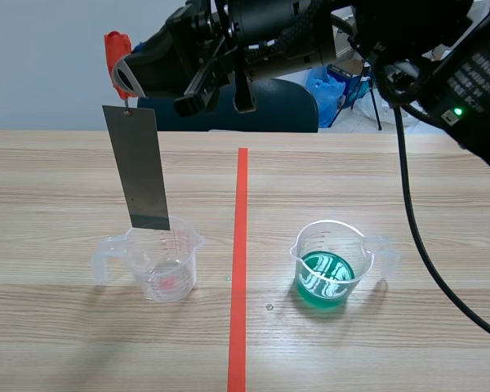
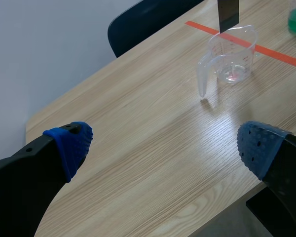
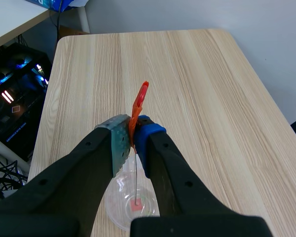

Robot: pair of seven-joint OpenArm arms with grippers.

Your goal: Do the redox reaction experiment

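Metal was the thing to watch: a flat grey strip (image 1: 137,167) hung straight down from an orange clip (image 1: 116,51). The right gripper (image 3: 133,136) had its two fingers squeezed tight on that clip, so the strip could dangle with nothing touching it. The strip's bottom end was right at the mouth of the clear cup (image 1: 159,261), probably so it could dip in or lift out. The green cup (image 1: 331,265) stood across the red line (image 1: 240,261), well apart, and was likely meant for the strip too. The left gripper (image 2: 165,144) had its fingers spread wide and held nothing. It sat well back from the clear cup, out of the way.
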